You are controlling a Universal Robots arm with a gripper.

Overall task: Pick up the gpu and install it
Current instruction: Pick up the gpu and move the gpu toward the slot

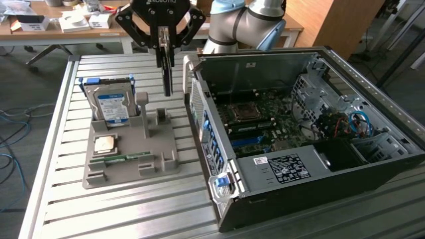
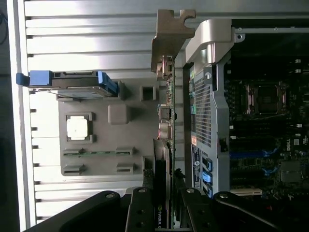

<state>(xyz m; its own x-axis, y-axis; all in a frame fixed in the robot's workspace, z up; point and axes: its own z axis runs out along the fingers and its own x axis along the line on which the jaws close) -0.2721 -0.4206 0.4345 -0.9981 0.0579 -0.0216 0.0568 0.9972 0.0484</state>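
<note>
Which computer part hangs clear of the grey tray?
The gpu: this thin dark card hangs gripped in the tool, while the hard drive, processor chip and memory stick sit in the tray.

This is a robotics lab or research workshop. A robot arm (image 1: 246, 22) stands at the top centre of the exterior view, its gripper (image 1: 164, 50) closed on the gpu (image 1: 167, 74) above a slatted aluminium table (image 1: 99, 209). On that table an open computer case (image 1: 259, 67) takes the right half of the frame, its motherboard (image 1: 265, 119) bare. A grey moulded fixture (image 1: 159, 162) at centre left holds a hard drive (image 1: 113, 107) and a processor chip (image 1: 106, 144) in their own slots. In the upper left of the frame, wooden desks (image 1: 40, 34) carry white boxes (image 1: 73, 22) and clutter. Loose cables (image 1: 10, 134) lie on the dark floor at the left edge. A wooden partition (image 1: 345, 22) stands in the upper right.
</note>
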